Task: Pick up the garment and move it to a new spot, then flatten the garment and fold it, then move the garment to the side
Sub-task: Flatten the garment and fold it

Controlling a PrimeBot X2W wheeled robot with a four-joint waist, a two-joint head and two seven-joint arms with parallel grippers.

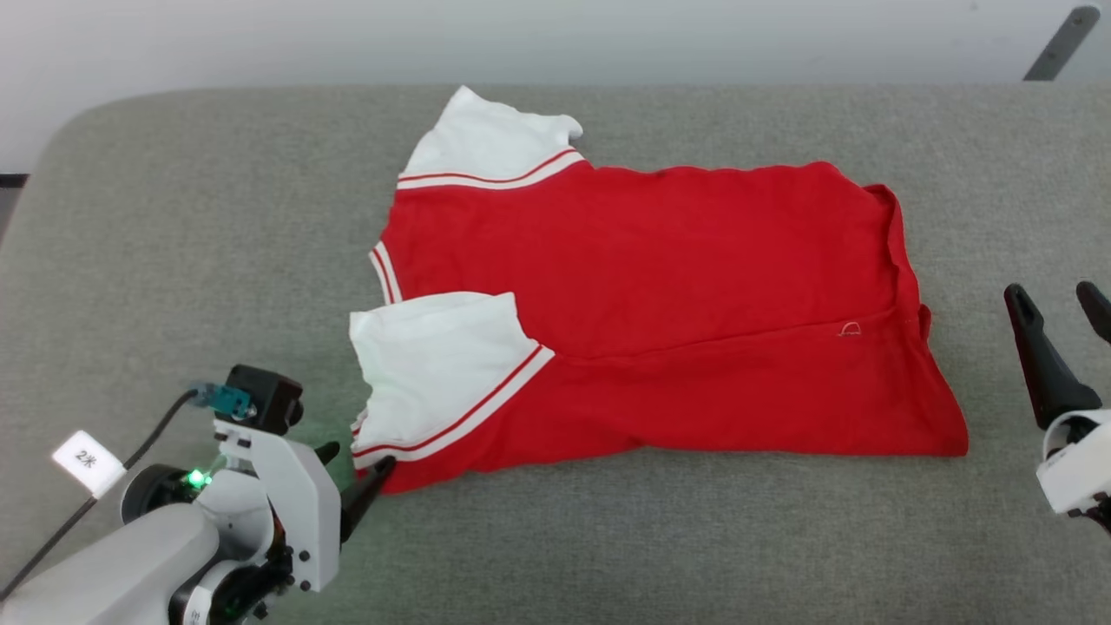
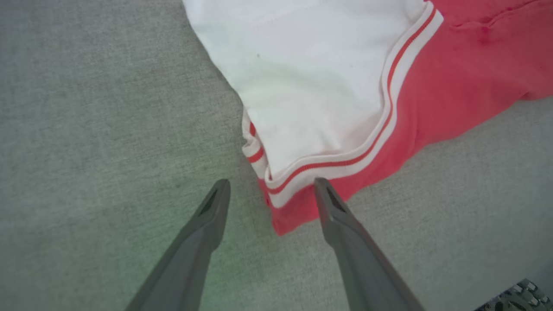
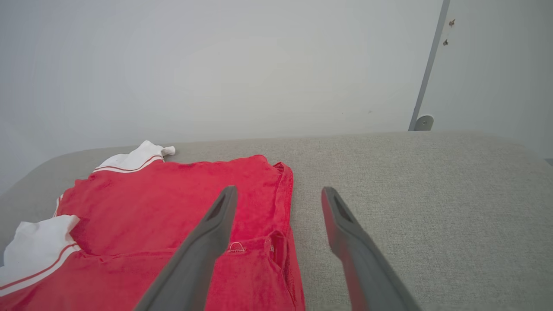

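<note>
The garment, red with white sleeves and red-white striped trim, lies folded and fairly flat on the grey cushion. Its sleeves point left and its hem points right. My left gripper is open at the garment's near left corner. In the left wrist view the fingers of that gripper straddle the striped sleeve edge and red corner of the garment, low over the fabric. My right gripper is open, off to the right of the hem and clear of it. In the right wrist view this gripper hovers beside the garment.
The cushion has bare room to the left, right and front of the garment, widest at the left and right. A pale wall stands behind it. A cable with a white tag hangs from my left wrist. A grey bracket sits at the far right.
</note>
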